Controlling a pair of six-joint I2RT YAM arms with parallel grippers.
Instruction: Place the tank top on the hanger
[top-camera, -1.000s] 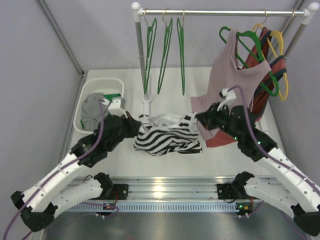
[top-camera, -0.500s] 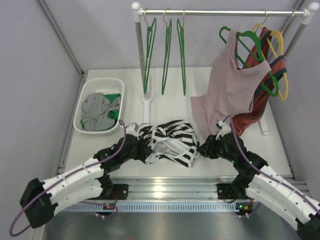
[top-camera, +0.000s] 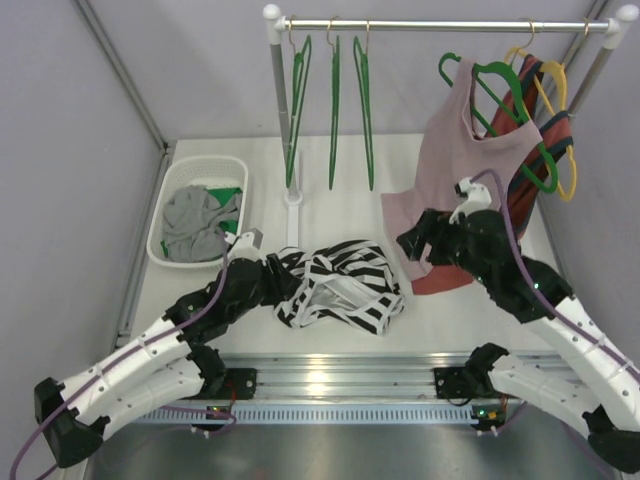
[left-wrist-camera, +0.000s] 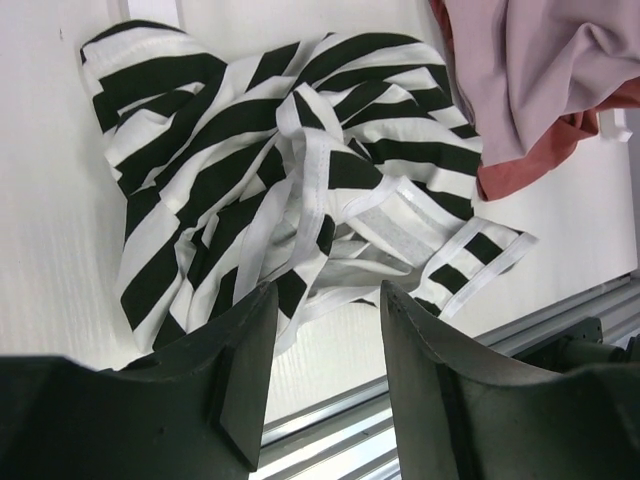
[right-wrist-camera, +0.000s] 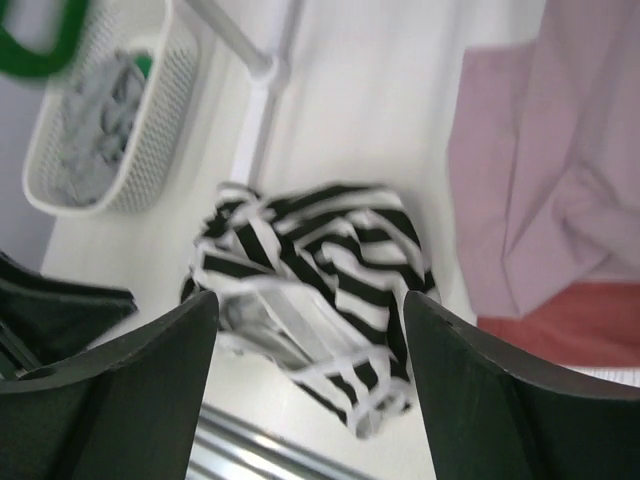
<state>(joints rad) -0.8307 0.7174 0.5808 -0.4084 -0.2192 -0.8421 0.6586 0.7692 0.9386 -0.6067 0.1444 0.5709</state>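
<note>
Lying crumpled near the front of the table (top-camera: 340, 205), the tank top (top-camera: 338, 285) sits loose; left gripper (left-wrist-camera: 325, 300) and right gripper (right-wrist-camera: 310, 305) gape, seemingly empty.

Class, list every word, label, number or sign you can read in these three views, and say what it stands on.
None can be read: the striped tank top, the white basket and the pink top carry no visible print, and no garment tag shows.
</note>
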